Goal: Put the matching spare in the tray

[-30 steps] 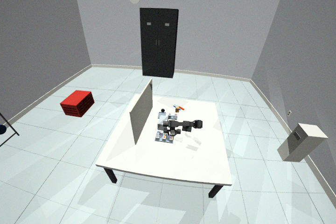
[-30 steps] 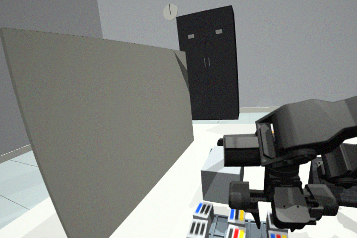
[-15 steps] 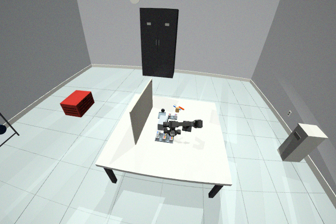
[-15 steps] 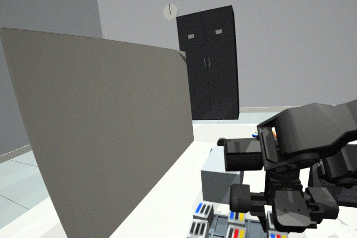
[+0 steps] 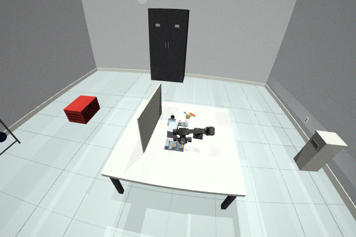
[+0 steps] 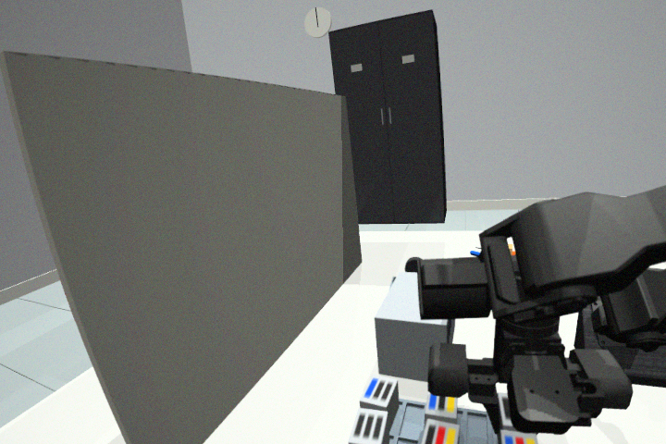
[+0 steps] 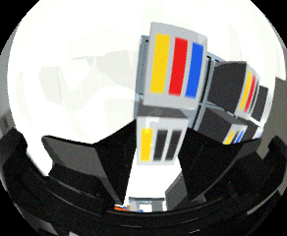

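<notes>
My gripper point(image 7: 154, 123) is shut on a pale spare block point(image 7: 161, 153) with one yellow and two black stripes, at one end of the spares rack point(image 5: 173, 150) point(image 6: 410, 425). I cannot tell if the block touches the rack. A yellow, red and blue striped spare point(image 7: 175, 66) point(image 6: 519, 440) stands beside it. Other striped spares, such as one blue-and-black point(image 6: 379, 391) and one with three black stripes point(image 6: 369, 425), stand in the rack. A plain grey box point(image 5: 172, 127) point(image 6: 404, 348) stands behind the rack. Farther back are two small blue-grey trays or bases; which is the task's tray is unclear. No printed code on a mounted unit's back shows.
A tall grey panel point(image 5: 150, 120) point(image 6: 187, 209) stands along the left of the setup. A black ball-shaped object point(image 5: 172, 116) is behind the grey box. A tan block point(image 5: 187, 116) and an orange piece point(image 5: 192, 114) lie at the back.
</notes>
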You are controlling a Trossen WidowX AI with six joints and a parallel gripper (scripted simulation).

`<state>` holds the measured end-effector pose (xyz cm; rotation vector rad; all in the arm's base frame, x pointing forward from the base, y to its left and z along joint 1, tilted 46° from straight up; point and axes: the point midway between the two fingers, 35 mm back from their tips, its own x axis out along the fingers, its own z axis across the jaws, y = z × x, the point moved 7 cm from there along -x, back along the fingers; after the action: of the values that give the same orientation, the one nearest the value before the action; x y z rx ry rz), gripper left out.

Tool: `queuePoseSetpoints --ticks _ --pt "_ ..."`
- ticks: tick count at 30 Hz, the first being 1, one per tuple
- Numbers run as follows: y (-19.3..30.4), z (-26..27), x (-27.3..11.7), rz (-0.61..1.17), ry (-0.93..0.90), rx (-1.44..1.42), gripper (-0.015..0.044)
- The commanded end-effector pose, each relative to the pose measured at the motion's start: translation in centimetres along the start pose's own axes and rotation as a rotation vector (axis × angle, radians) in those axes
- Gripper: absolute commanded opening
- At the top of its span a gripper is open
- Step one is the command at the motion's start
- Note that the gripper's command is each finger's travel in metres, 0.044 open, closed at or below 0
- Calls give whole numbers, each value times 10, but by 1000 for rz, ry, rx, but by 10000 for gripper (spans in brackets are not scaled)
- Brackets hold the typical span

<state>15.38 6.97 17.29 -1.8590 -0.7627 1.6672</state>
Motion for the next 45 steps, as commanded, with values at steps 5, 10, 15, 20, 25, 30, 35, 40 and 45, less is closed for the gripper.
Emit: queuePoseSetpoints --ticks 5,10,15,20,25,30,35,40,45 --pt "1 -1 -5 4 0 -1 0" --pt "2 -3 -21 15 -2 0 0" --pt "3 -3 -39 19 -4 2 0" --pt "3 -2 -56 15 -6 4 0" --pt "2 -1 -73 4 -5 5 0" --pt "1 0 -78 0 -4 6 0" --pt "-3 5 -81 10 4 10 0" --pt "1 -3 -85 15 8 14 0" --pt "10 -21 -92 24 16 20 0"
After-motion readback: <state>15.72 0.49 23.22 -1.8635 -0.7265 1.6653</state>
